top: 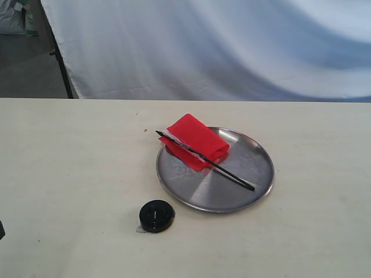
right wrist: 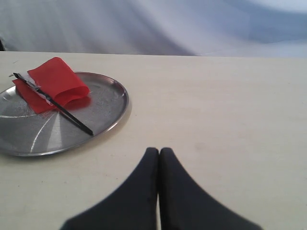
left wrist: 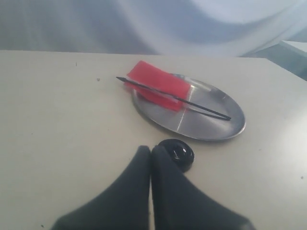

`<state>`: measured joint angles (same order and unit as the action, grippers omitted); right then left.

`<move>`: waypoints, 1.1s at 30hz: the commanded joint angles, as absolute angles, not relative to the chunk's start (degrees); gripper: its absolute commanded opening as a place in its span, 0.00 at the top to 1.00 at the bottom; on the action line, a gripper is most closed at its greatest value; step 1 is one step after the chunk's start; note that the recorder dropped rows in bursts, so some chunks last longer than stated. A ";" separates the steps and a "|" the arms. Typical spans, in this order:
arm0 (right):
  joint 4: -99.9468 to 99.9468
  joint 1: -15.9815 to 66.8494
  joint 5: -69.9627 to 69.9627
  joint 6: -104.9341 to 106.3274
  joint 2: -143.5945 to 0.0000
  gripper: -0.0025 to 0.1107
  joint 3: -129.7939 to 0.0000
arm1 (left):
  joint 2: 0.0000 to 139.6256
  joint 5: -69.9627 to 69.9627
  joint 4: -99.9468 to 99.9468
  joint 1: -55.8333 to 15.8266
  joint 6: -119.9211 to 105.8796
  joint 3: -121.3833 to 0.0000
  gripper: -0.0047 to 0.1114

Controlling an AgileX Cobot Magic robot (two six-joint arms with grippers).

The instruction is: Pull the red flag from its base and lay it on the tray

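Note:
The red flag (top: 196, 141) lies folded on the silver tray (top: 243, 191), its thin black stick running across the dish from the back left rim toward the front right. The black base (top: 156, 216) sits on the table just in front of the tray's left side, with nothing in its hole. Both wrist views show the same flag (left wrist: 157, 85) (right wrist: 53, 84) resting on the tray (left wrist: 211, 127) (right wrist: 103, 103). My left gripper (left wrist: 151, 151) is shut and empty, well above the table and off to the left of the base (left wrist: 178, 153). Off to the tray's right, my right gripper (right wrist: 159, 152) is shut and empty above bare table.
The cream table (top: 69, 162) carries only the tray and the base. A pale cloth backdrop (top: 208, 46) hangs behind its far edge. Of the grippers, only a dark tip of my left one shows in the exterior view, at the left edge.

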<state>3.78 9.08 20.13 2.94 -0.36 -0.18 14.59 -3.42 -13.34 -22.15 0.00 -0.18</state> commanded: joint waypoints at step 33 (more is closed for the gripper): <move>3.56 8.74 19.97 3.20 0.00 0.98 0.00 | 0.00 -19.66 -10.81 -7.90 0.00 0.00 0.96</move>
